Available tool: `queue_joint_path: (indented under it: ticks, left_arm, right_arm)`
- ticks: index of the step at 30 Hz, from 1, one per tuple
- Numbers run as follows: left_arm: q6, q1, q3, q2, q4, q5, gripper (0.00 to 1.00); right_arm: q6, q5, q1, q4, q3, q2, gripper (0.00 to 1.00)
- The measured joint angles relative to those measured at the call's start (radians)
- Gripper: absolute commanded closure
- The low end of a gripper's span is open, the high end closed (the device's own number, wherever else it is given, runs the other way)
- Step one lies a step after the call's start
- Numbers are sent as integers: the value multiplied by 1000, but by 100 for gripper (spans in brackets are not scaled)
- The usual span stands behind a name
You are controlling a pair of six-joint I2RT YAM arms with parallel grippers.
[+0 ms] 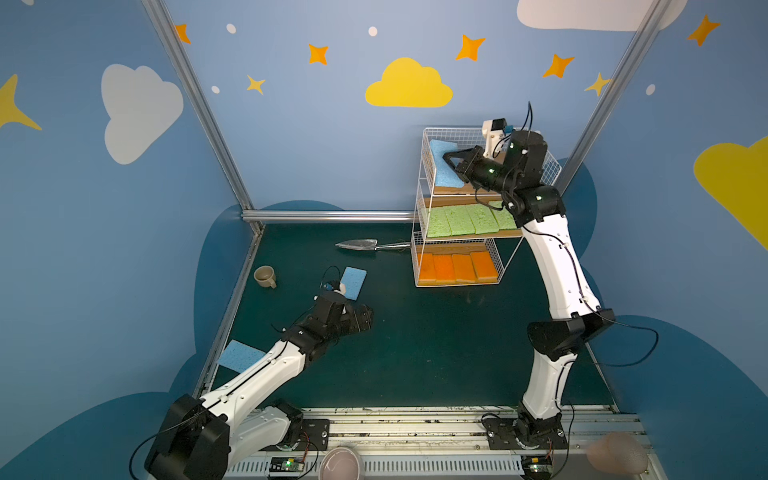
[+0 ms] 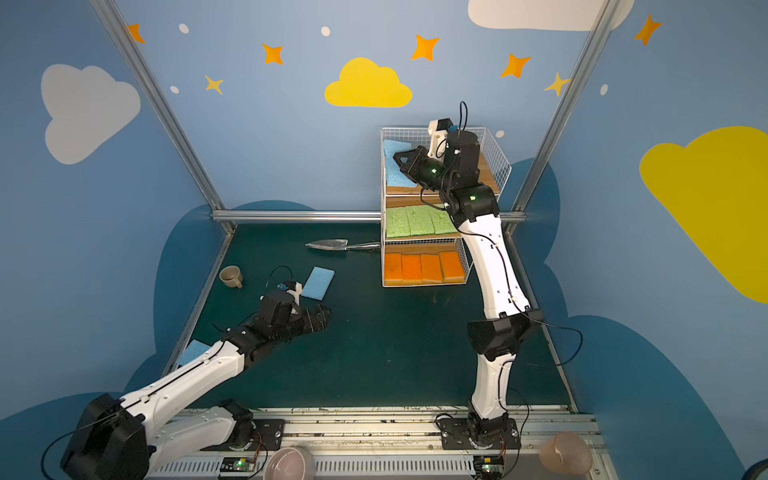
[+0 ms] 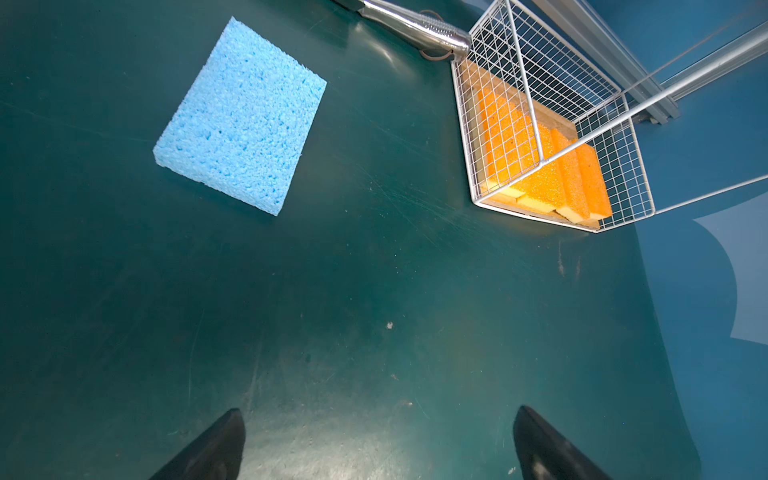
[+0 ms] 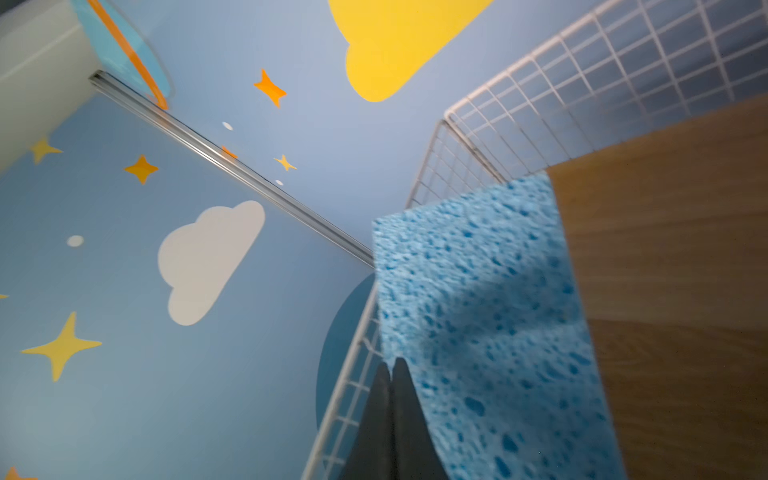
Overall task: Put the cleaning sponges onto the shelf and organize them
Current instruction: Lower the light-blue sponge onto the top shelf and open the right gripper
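Observation:
The white wire shelf (image 1: 453, 129) (image 2: 415, 129) stands at the back right. Several orange sponges (image 1: 457, 268) (image 3: 540, 174) fill its bottom tier and several green sponges (image 1: 461, 220) its middle tier. On the top tier a blue sponge (image 1: 442, 164) (image 4: 486, 311) leans tilted against the wire side. My right gripper (image 1: 446, 157) (image 4: 390, 363) is shut and empty, right beside that sponge. Another blue sponge (image 1: 354, 282) (image 3: 241, 118) lies flat on the table. My left gripper (image 1: 365, 318) (image 3: 378, 415) hovers open and empty just in front of it. A further blue sponge (image 1: 239, 355) lies at the table's left edge, partly under the left arm.
A metal trowel (image 1: 357, 245) lies left of the shelf, its handle touching the bottom tier. A beige cup (image 1: 264, 276) stands near the left wall. A pink bowl (image 1: 341, 463) and a pink tumbler (image 1: 619, 453) sit at the front rail.

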Motion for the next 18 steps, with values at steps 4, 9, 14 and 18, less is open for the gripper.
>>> queue_joint_path:
  ticks: [4,9,14,18]
  left_arm:
    - [0,0,-7,-8,-2,2,0]
    - [-3,0,-12,-9,-9,2,0]
    - [-3,0,-12,-26,-11,0,0]
    - [2,1,-12,-29,-8,-12,0]
  right_arm:
    - [-23,27,0,-31,3,3,100]
    - [-45,54,0,-51,14,4,100]
    - [-50,56,-1,-50,14,5,100]
    - [-47,25,-7,-27,13,4,96]
